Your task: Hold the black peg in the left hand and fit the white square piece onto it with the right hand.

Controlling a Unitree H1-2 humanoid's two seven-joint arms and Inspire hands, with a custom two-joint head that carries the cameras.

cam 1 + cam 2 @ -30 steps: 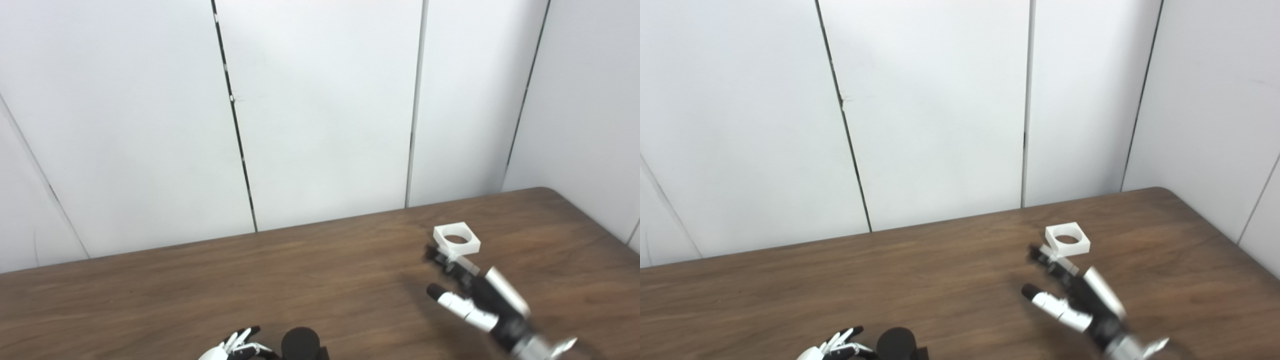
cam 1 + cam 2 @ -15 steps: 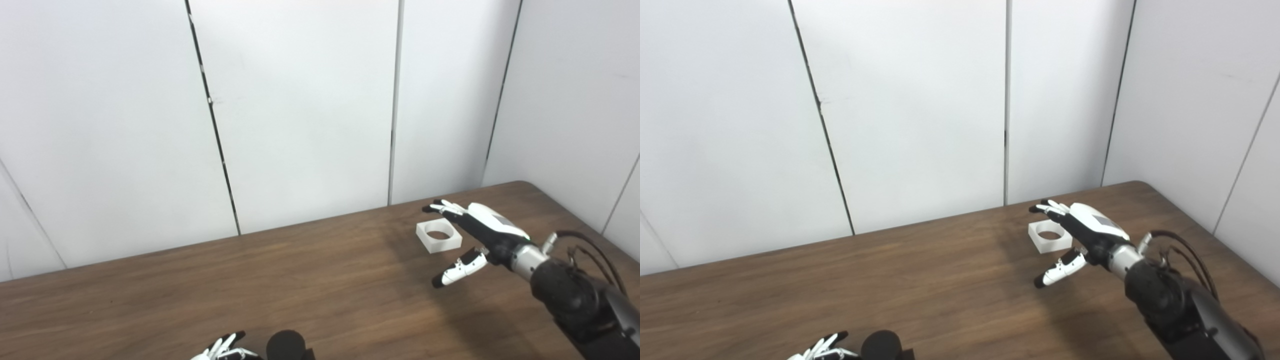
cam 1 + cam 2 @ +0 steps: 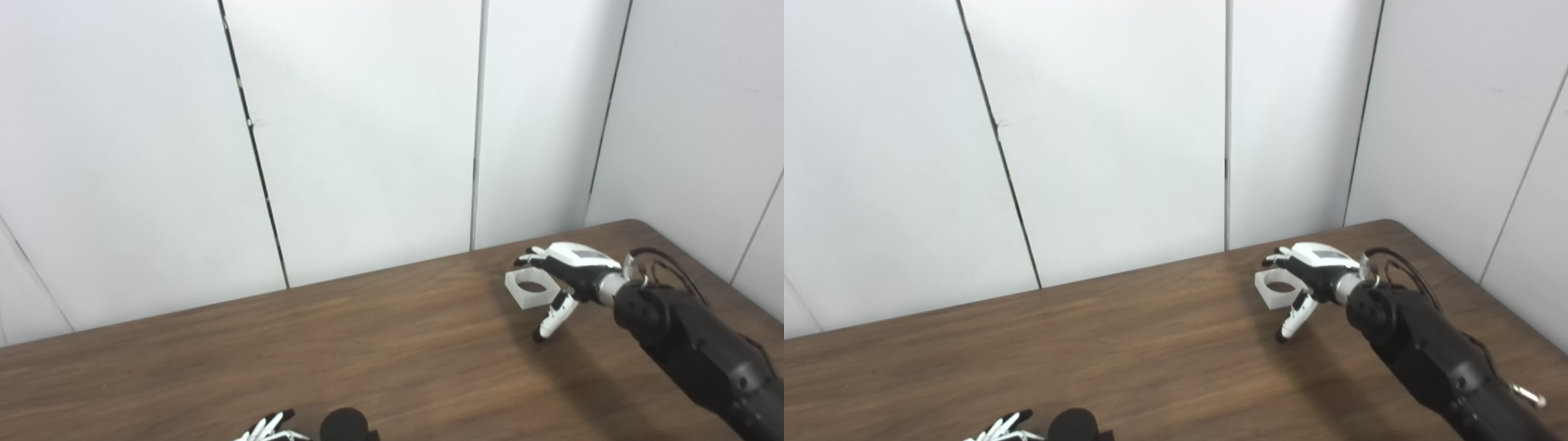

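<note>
Lying flat, hole up, white square piece beneath right hand.

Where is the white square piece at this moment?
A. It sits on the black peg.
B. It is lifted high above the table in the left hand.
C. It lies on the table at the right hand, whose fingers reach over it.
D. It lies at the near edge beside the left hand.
C: the white square piece lies flat on the table, with the open right hand reaching over its far side.

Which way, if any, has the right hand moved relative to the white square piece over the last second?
Yes. The right hand has gone from the near side of the white square piece toward the wall; its fingers now reach over the piece's far right edge.
</note>
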